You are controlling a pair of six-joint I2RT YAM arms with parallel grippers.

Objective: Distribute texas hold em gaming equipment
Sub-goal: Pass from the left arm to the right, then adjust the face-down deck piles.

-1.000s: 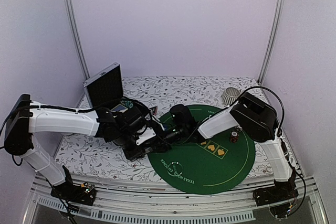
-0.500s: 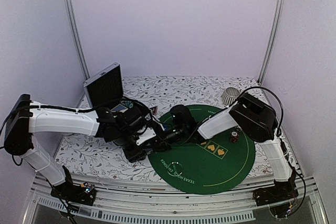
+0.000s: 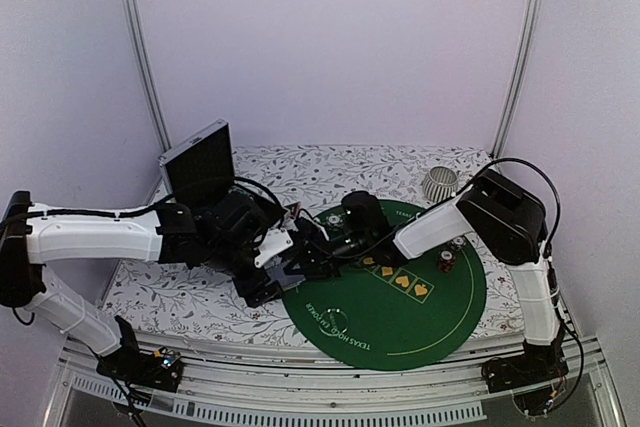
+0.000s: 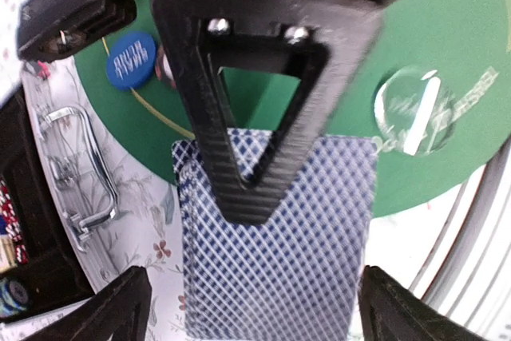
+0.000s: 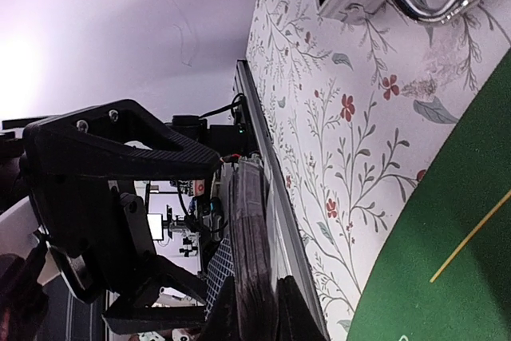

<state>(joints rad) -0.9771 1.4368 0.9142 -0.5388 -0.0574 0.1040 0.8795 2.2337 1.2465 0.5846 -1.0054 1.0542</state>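
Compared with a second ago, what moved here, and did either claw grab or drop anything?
The right arm drew its wrist back rightward over the round green felt mat; the left arm swung its elbow leftward. The right claw grabbed the deck and the left claw is opening to let go of it: left claw and right claw still meet at the blue-backed deck of playing cards. The ribbed grey cup and aluminium case stayed put.
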